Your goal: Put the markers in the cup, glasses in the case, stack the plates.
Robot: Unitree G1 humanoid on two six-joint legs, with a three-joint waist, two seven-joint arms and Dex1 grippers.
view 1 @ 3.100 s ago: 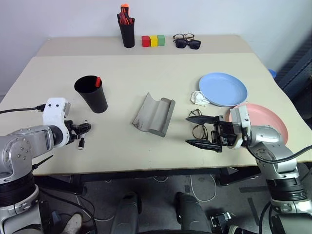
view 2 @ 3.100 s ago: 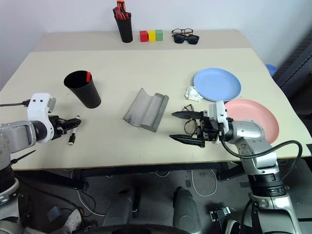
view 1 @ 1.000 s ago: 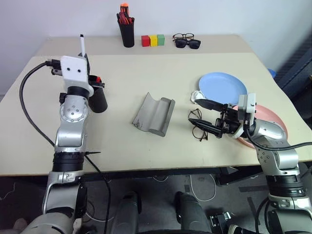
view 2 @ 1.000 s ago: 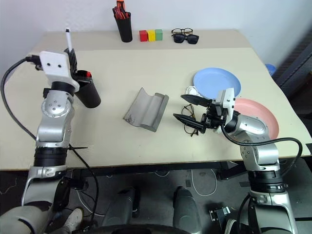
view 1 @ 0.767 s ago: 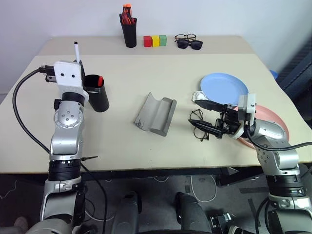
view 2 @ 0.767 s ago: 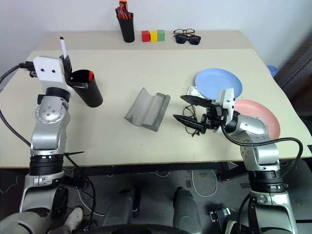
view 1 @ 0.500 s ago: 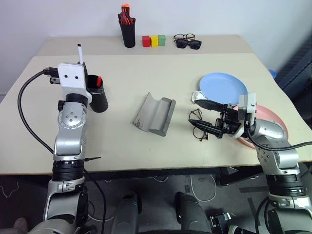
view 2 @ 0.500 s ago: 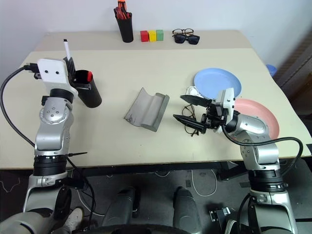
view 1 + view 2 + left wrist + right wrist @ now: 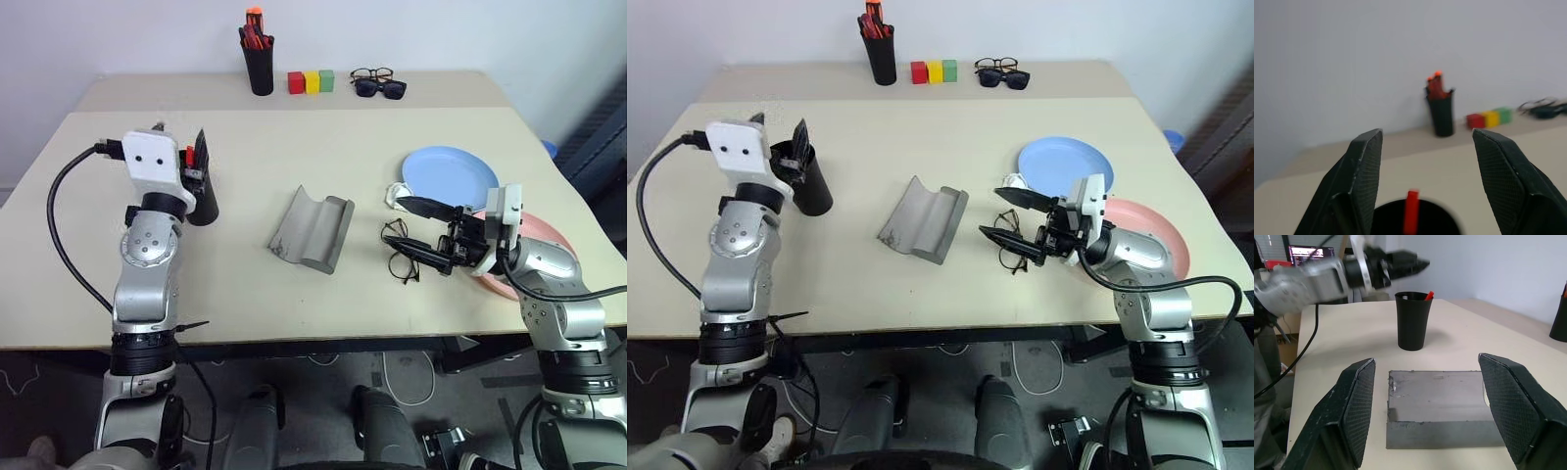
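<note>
- My left gripper (image 9: 795,143) is hanging right over the cup (image 9: 808,192), jaws apart, nothing between them.
- Red marker (image 9: 1411,218) is sitting inside the cup, tip poking past the rim; I cannot make out the dark marker, so I am guessing it is down in the cup too.
- My right gripper (image 9: 419,231) is hovering well above the glasses (image 9: 400,251), jaws spread wide, gripping nothing.
- Glasses are lying on the table (image 9: 343,157) at 3 o'clock of the case (image 9: 311,231), near it but not touching.
- Case is lying open, hollow side up, mid-table, well apart from the cup at its 10 o'clock.
- Blue plate (image 9: 449,178) is sitting at 12 o'clock of the glasses; pink plate (image 9: 549,240) is at 3 o'clock, partly behind my right arm. Not stacked yet.
- Step in hand, I judge: drawing my left arm away from the cup while the right one waits.
- To pick up the glasses well later, I am aiming to come down straight and close on the frame's bridge, not a lens or a thin arm.
- Wire frame looks bendy and slippery, so I am planning a soft squeeze and a level lift.
- I am keeping the left arm clear of the cup rim so it is not tipping.
</note>
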